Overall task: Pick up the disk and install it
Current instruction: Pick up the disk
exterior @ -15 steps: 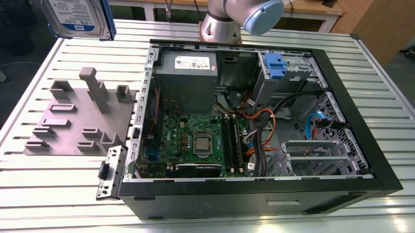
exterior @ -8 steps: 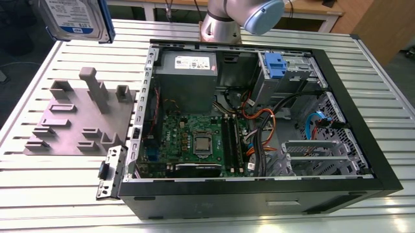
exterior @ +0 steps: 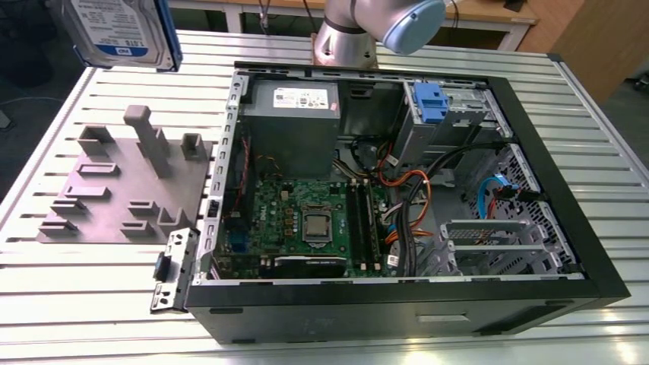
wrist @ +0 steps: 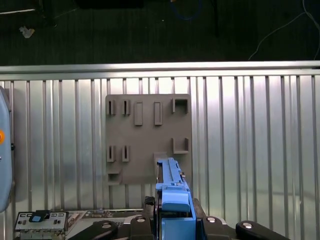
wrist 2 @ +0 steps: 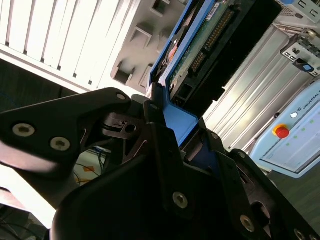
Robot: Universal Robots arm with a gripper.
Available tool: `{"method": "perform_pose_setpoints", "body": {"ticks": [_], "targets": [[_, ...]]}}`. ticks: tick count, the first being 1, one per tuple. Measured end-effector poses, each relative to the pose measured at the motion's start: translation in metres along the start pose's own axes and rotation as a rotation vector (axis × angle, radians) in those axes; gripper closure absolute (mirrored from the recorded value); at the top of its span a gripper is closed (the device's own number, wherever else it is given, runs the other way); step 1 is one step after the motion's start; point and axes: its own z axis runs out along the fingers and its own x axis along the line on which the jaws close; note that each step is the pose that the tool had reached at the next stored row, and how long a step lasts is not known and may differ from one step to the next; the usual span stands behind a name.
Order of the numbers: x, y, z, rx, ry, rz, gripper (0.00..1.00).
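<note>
The pincer (wrist 2: 181,125) is clamped on the disk (wrist 2: 200,45) by its blue side rails, holding it in the air clear of everything. In the exterior view the disk (exterior: 117,30) hangs label outward at the exterior view's upper left, above the far edge of the slatted bench (exterior: 61,304). In the first wrist view its rail (wrist: 172,175) runs edge-on over the grey slotted holder plate (wrist: 147,137). The open computer case (exterior: 406,190) lies well apart, with a blue bracket (exterior: 431,103) in its drive bay.

disk (exterior: 117,30) | silver, white-and-blue label, blue side rails | held aloft, upright, label toward exterior view
</note>
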Motion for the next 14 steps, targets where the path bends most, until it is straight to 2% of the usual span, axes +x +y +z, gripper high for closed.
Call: {"method": "perform_pose_setpoints", "body": {"ticks": [7,14], "targets": [[-0.0004,-0.0108,0.0001,0.0001,-0.0001,0.0,0.63],[-0.0004,-0.0121,0.0,0.0,0.0,0.0,0.63]]}}
